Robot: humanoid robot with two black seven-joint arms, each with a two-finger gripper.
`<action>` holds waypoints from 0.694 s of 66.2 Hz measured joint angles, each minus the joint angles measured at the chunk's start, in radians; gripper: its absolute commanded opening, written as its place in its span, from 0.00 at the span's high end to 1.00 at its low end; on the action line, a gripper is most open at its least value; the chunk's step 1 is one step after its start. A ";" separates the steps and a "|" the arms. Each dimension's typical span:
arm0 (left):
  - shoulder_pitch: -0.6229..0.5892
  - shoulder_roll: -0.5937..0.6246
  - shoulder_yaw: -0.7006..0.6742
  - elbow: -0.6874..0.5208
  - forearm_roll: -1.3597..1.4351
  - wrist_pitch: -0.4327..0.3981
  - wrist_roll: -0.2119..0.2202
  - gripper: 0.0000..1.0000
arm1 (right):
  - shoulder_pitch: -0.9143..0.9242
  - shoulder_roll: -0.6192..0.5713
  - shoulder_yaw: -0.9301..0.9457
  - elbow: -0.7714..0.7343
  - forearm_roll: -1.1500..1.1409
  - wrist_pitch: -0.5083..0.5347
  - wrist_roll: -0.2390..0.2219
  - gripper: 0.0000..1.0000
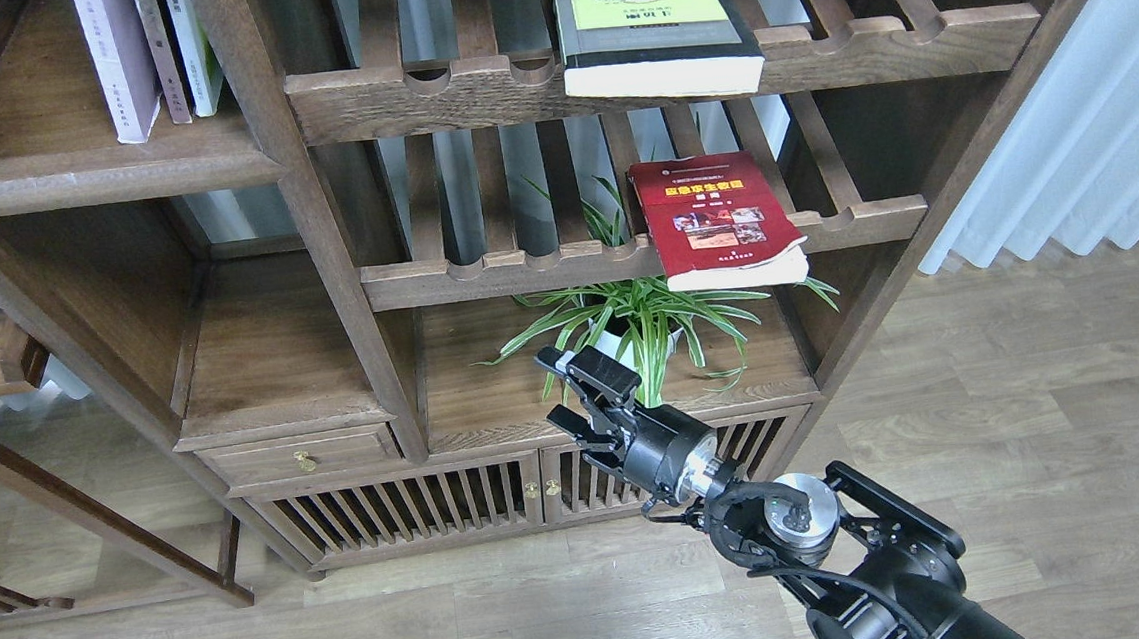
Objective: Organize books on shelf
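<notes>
Right hand [575,391] empty, fingers parted, poised in front of potted plant [635,320]. Red book [718,219] flat on slatted rack just above plant, long axis front to back, page edge overhanging rail. Grey-black book [654,28] flat on rack higher up, likewise front to back, overhanging. Lavender-white book [117,60] upright on solid shelf [98,167], up-left of plant, spine forward.

One arm shows, matte black throughout, built of rounded, chunky segments. A bright silver metal disc sits at one joint, and a second silver ring bands the wrist cylinder. Thin black cables loop outside the joints. The claw [575,391] is black, with blocky, ribbed fingers.
</notes>
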 measured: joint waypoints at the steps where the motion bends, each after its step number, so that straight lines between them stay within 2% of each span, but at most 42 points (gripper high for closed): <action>1: 0.001 0.000 -0.001 -0.003 0.000 0.000 0.000 0.01 | 0.000 0.000 0.000 0.000 0.000 0.000 0.000 0.01; 28: 0.032 -0.022 -0.023 -0.020 0.001 0.000 0.004 0.01 | 0.000 0.000 0.019 -0.001 0.000 0.001 0.001 0.01; 46: 0.144 -0.040 -0.013 -0.021 0.009 0.000 0.023 0.03 | 0.003 0.000 0.022 -0.002 0.000 0.000 0.001 0.01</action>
